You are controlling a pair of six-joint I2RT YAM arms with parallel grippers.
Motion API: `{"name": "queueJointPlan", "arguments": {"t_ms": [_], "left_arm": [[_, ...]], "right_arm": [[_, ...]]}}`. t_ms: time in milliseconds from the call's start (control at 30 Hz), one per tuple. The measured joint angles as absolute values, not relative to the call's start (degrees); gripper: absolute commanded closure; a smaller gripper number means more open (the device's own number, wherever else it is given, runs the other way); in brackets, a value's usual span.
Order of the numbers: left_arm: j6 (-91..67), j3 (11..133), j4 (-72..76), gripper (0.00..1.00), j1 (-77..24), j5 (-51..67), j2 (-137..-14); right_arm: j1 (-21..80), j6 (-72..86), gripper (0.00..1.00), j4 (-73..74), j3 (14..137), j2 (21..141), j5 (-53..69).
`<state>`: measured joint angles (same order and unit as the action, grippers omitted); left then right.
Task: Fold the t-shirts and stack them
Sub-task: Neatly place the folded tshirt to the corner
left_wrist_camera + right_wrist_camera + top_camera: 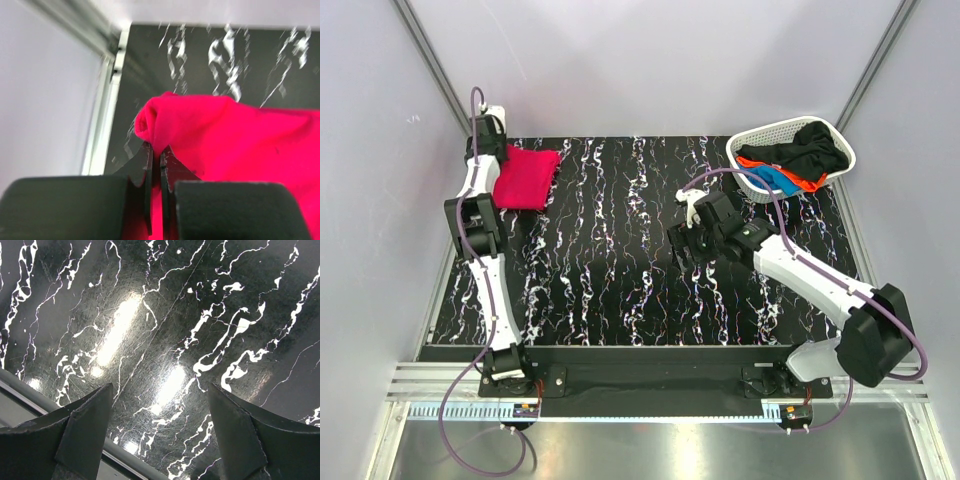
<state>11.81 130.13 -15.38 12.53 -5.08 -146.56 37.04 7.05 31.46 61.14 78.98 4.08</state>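
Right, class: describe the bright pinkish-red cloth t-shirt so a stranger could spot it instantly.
Find the black, white-veined table and look to its far left corner. A folded bright pinkish-red cloth t-shirt lies there, pinched by the left gripper. It is the only garment on the tabletop; the other garments sit heaped in the white plastic lattice basket.

A folded t-shirt [527, 177] lies on the tabletop [620, 290] in its far left corner. The left tool [155, 156] sits at that shirt's left edge, pinching the cloth. In the far right corner stands a basket [770, 128] with other t-shirts [802, 152] heaped in it. The right tool [688, 238] hangs over the tabletop right of centre, near the basket's front left and well apart from the folded t-shirt.
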Motion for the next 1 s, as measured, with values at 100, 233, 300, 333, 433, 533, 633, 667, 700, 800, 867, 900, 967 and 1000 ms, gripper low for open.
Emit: {"name": "queueJointPlan", "arguments": {"t_ms": [100,233,300,333,433,533,633,667,700,800,867,900,967,1000], "left_arm": [[10.24,130.58,-12.29,1.00,12.45,-4.93,-147.83],[7.18,132.18,-8.97,1.00,12.14,-6.63,-149.42],[5.21,133.75,-7.77,1.00,12.10,-8.23,-150.43],[4.14,134.45,-7.01,1.00,12.10,-9.04,-150.95],[-0.36,136.44,-5.82,1.00,12.12,-11.57,-152.11],[-3.36,137.73,-5.41,1.00,12.12,-13.06,-152.66],[-4.99,138.06,-4.54,1.00,12.12,-13.98,-152.77],[-5.32,138.12,-4.38,1.00,12.12,-14.22,-152.77],[-5.67,138.19,-4.32,0.99,12.12,-14.41,-152.79],[-6.15,138.19,-4.12,0.43,12.12,-15.18,-152.79],[-6.52,138.12,-3.73,0.30,12.10,-15.84,-152.79],[-6.48,137.86,-3.29,0.21,12.10,-16.16,-152.73],[-6.04,135.61,-2.57,0.01,12.03,-16.88,-151.70],[-6.22,132.79,-1.85,0.01,11.86,-17.41,-150.43]], "right_arm": [[36.93,6.79,0.18,31.57,61.19,79.18,4.29],[36.34,6.63,0.18,31.70,61.19,79.18,4.95],[36.16,6.63,0.18,31.79,61.19,79.18,5.34],[36.12,6.63,0.18,31.83,61.19,79.26,5.61],[36.10,6.66,0.18,31.86,61.19,79.75,5.78],[36.05,6.66,0.18,31.94,61.19,80.03,6.09],[36.01,6.68,0.18,32.03,61.21,80.03,6.35],[35.97,6.68,0.18,32.03,61.21,80.03,6.59],[35.94,6.70,0.18,32.03,61.21,80.03,6.66],[35.83,6.76,0.18,32.03,61.21,80.07,6.79],[35.75,7.14,0.18,32.03,61.19,80.18,6.79],[35.64,7.42,0.18,32.03,61.21,80.23,6.79],[35.42,8.21,0.18,31.97,61.17,80.23,6.94],[35.31,8.67,0.18,31.79,61.14,80.20,7.05]]}}
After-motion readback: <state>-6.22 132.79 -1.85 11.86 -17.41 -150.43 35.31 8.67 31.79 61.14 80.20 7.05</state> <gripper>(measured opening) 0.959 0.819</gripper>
